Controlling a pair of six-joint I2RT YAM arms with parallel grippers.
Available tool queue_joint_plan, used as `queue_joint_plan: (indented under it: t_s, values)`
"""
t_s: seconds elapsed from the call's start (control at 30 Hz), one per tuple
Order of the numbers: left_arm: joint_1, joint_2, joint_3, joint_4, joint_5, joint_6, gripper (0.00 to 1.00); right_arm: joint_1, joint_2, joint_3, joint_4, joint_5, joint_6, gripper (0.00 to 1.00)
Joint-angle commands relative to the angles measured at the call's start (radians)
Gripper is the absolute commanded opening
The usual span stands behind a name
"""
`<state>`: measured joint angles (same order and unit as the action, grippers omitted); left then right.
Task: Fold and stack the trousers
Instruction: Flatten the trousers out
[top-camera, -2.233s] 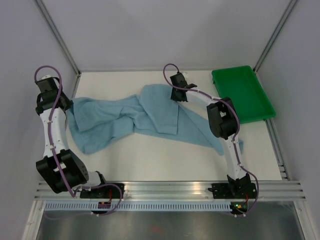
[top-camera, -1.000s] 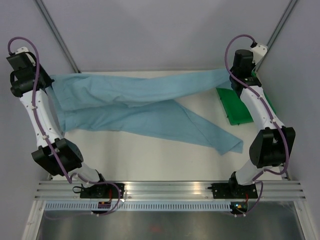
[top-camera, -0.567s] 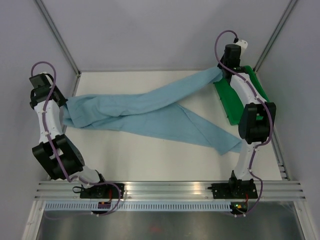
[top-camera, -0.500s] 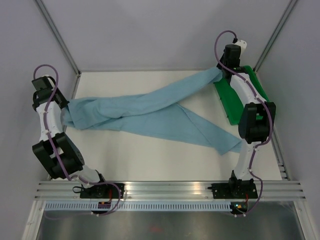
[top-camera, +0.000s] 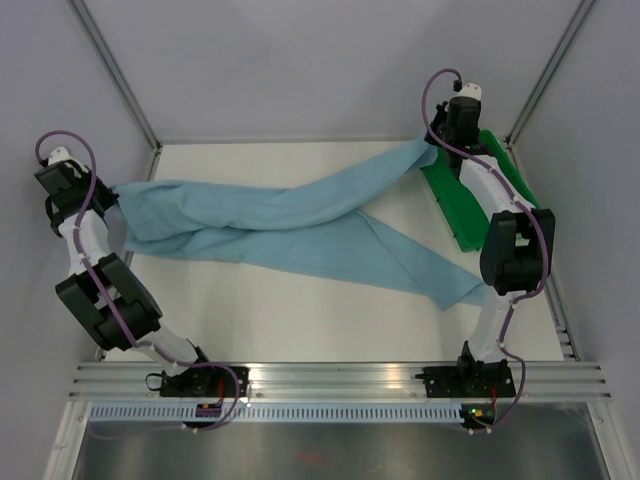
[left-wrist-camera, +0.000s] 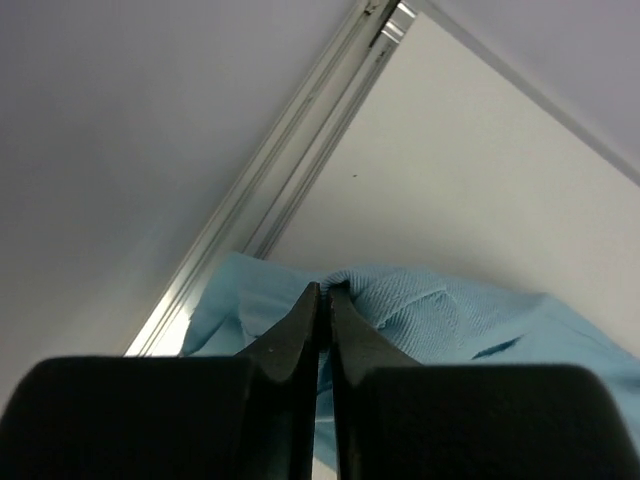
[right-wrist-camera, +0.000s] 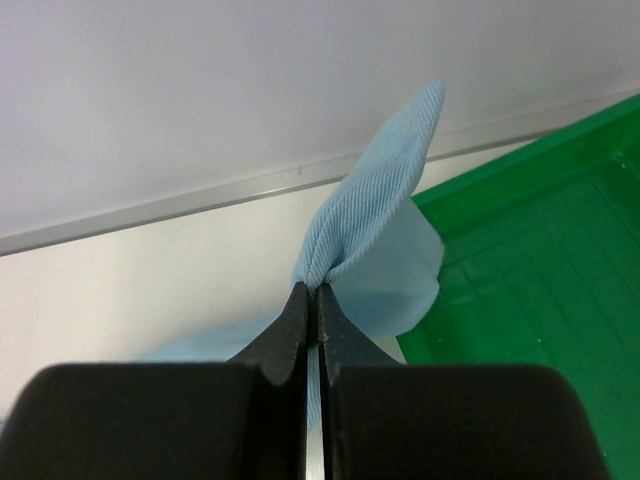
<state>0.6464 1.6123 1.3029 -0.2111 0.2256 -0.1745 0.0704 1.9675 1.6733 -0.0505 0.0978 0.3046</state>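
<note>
The light sky-blue trousers (top-camera: 290, 215) lie stretched across the table from far left to far right. One leg runs up to the back right; the other leg (top-camera: 420, 268) trails to the front right. My left gripper (top-camera: 108, 190) is shut on the waist end (left-wrist-camera: 400, 310) at the left edge. My right gripper (top-camera: 432, 142) is shut on the tip of the upper leg (right-wrist-camera: 375, 210), held raised beside the tray. The waistband button is not visible.
A green plastic tray (top-camera: 480, 190) sits tilted at the back right, also in the right wrist view (right-wrist-camera: 540, 250). An aluminium rail (left-wrist-camera: 290, 170) runs along the table's left edge. White walls close in at the back and sides.
The trousers already lay long across the table; the folded-over upper leg was pulled out to the back right. In the last half second my left gripper moved further left, drawing the waist end taut; the right gripper moved too.
</note>
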Motion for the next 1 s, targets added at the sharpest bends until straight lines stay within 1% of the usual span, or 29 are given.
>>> queue_joint_plan:
  t_s: [0.0,0.03,0.07,0.1,0.13,0.17,0.2,0.23,0.27,0.3,0.37,0.4,0.47,0.5,0.57,0.6,0.63,0.67,0.7,0.77,0.8,0.83,0.87,0.93,0.97]
  values:
    - [0.004,0.049,0.033,0.136,0.115,-0.046,0.12,0.002,-0.015,0.049,0.064,-0.082,-0.018,0.0]
    - [0.004,0.058,0.03,0.131,0.115,-0.059,0.19,0.002,0.028,0.112,0.045,-0.092,-0.021,0.0]
    - [0.002,0.066,0.026,0.122,0.113,-0.06,0.35,0.002,0.051,0.146,0.003,-0.095,-0.022,0.0]
    - [0.004,0.061,0.007,0.121,0.104,-0.062,0.55,0.002,0.071,0.179,-0.056,-0.095,-0.021,0.1]
    - [0.002,0.054,-0.004,0.122,0.097,-0.062,0.64,0.002,0.088,0.23,-0.083,-0.096,-0.019,0.23]
    - [0.004,0.028,-0.017,0.119,0.087,-0.062,0.96,0.002,0.099,0.241,-0.106,-0.127,-0.019,0.37]
    - [0.002,0.011,-0.036,0.115,0.065,-0.063,1.0,0.002,0.099,0.246,-0.109,-0.153,-0.025,0.61]
    - [0.004,-0.009,-0.043,0.104,0.057,-0.062,1.0,0.002,0.091,0.241,-0.111,-0.162,-0.027,0.73]
    - [0.004,-0.031,-0.053,0.092,0.052,-0.062,1.0,0.003,0.071,0.241,-0.115,-0.177,-0.032,0.79]
    - [0.004,-0.076,-0.056,0.058,0.047,-0.063,1.0,0.002,0.059,0.241,-0.118,-0.205,-0.039,0.92]
    - [0.004,-0.129,-0.06,0.012,0.052,-0.068,1.0,0.003,0.03,0.247,-0.146,-0.237,-0.05,0.95]
    - [0.002,-0.182,-0.063,-0.034,0.061,-0.069,1.0,0.008,-0.004,0.249,-0.155,-0.237,-0.056,0.98]
    - [0.002,-0.235,-0.068,-0.086,0.058,-0.1,1.0,0.006,-0.041,0.241,-0.193,-0.237,-0.067,0.98]
    - [0.004,-0.256,-0.07,-0.147,0.057,-0.108,1.0,0.008,-0.085,0.232,-0.204,-0.24,-0.065,0.98]
    - [0.002,-0.316,-0.08,-0.22,0.04,-0.155,1.0,0.009,-0.14,0.165,-0.215,-0.248,-0.068,0.98]
    - [0.002,-0.337,-0.096,-0.247,0.049,-0.163,0.99,0.011,-0.169,0.128,-0.213,-0.238,-0.067,0.98]
    - [-0.008,-0.385,-0.111,-0.296,0.046,-0.174,0.98,0.011,-0.227,0.049,-0.213,-0.218,-0.058,0.98]
    - [-0.011,-0.411,-0.149,-0.319,0.032,-0.18,0.97,0.011,-0.254,0.013,-0.227,-0.173,-0.027,0.98]
    - [-0.014,-0.439,-0.171,-0.344,0.031,-0.184,0.95,0.009,-0.278,-0.057,-0.238,-0.159,-0.013,0.98]
    - [-0.048,-0.521,-0.227,-0.408,0.024,-0.186,0.93,0.009,-0.35,-0.13,-0.261,-0.171,0.01,0.98]
    - [-0.06,-0.549,-0.244,-0.421,0.024,-0.186,0.92,0.011,-0.376,-0.209,-0.258,-0.194,0.03,0.97]
    - [-0.094,-0.569,-0.255,-0.442,0.02,-0.187,0.91,0.012,-0.403,-0.248,-0.255,-0.217,0.036,0.96]
    - [-0.111,-0.6,-0.267,-0.488,0.015,-0.192,0.88,0.015,-0.451,-0.28,-0.25,-0.266,0.037,0.96]
    - [-0.158,-0.614,-0.28,-0.531,0.003,-0.216,0.85,0.046,-0.492,-0.363,-0.265,-0.286,0.019,0.91]
    - [-0.171,-0.624,-0.304,-0.545,-0.003,-0.23,0.8,0.058,-0.524,-0.386,-0.29,-0.296,0.002,0.86]
